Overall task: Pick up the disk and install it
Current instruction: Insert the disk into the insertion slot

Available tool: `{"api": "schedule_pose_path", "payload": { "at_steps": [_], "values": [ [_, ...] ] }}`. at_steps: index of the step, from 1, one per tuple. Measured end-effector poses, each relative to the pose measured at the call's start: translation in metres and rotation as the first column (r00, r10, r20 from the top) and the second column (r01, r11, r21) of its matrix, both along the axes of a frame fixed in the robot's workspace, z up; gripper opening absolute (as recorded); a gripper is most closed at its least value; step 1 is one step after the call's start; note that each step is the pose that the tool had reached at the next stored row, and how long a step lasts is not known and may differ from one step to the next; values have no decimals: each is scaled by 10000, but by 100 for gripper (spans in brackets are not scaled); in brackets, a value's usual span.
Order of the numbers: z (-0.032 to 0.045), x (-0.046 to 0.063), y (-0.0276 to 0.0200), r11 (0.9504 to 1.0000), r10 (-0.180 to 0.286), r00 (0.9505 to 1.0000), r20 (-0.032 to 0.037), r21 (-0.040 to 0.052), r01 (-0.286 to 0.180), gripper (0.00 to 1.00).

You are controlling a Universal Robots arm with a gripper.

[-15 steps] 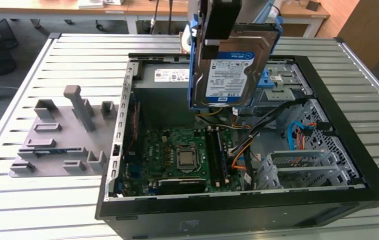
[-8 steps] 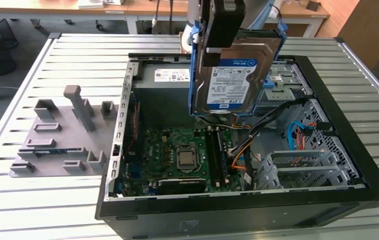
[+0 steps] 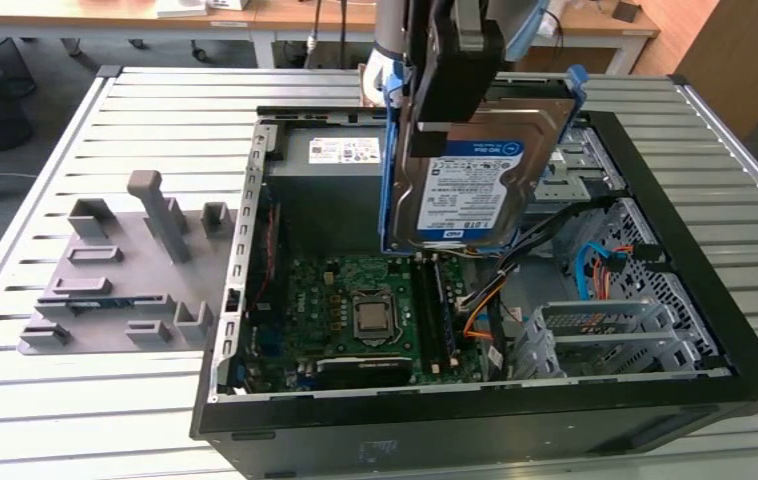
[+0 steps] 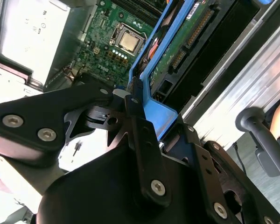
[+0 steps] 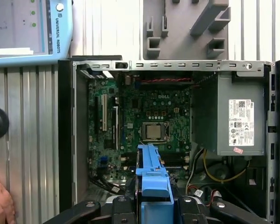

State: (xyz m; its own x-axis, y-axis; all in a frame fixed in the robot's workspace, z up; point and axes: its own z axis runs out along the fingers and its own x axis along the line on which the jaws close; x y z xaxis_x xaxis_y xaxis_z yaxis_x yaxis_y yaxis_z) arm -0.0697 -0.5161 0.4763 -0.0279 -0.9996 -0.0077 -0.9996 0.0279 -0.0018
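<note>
a slatted metal table carries an open computer case lying on its side. above the case, the gripper is clamped on the blue carrier frame of the disk. its fingers press on that frame in both wrist views. the disk hangs on edge over the motherboard, label toward the exterior camera. a grey power-supply box sits at the case's far end. a grey fixture plate lies near the table's edge on the exterior view's left.

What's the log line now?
gripper | shut on silver hard drive in blue carrier frame | upright above open black computer case | not installed
</note>
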Motion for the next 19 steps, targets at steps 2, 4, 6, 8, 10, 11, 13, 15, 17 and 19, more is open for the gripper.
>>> {"api": "schedule_pose_path", "payload": {
  "at_steps": [2, 4, 6, 8, 10, 11, 13, 15, 17, 19],
  "values": [
    [-4, 31, -25, 10000, -1, 10000, -8, 0, 1, 37],
    [-7, 87, -37, 10000, 0, 10000, -23, 1, 0, 37],
    [-14, 132, -50, 10000, 0, 10000, -33, 1, 0, 37],
    [-22, 163, -72, 10000, 1, 10000, -40, -3, -1, 37],
    [-31, 171, -110, 10000, -1, 10000, -39, 0, 1, 37],
    [-35, 171, -130, 10000, -3, 10000, -39, 0, 3, 37],
    [-43, 172, -175, 10000, -8, 10000, -39, 0, 8, 37],
    [-49, 173, -219, 10000, -12, 10000, -39, -2, 12, 37],
    [-55, 179, -243, 10000, -14, 10000, -38, -7, 14, 37],
    [-57, 203, -249, 10000, -17, 10000, -40, -20, 17, 37]
  ]
}}
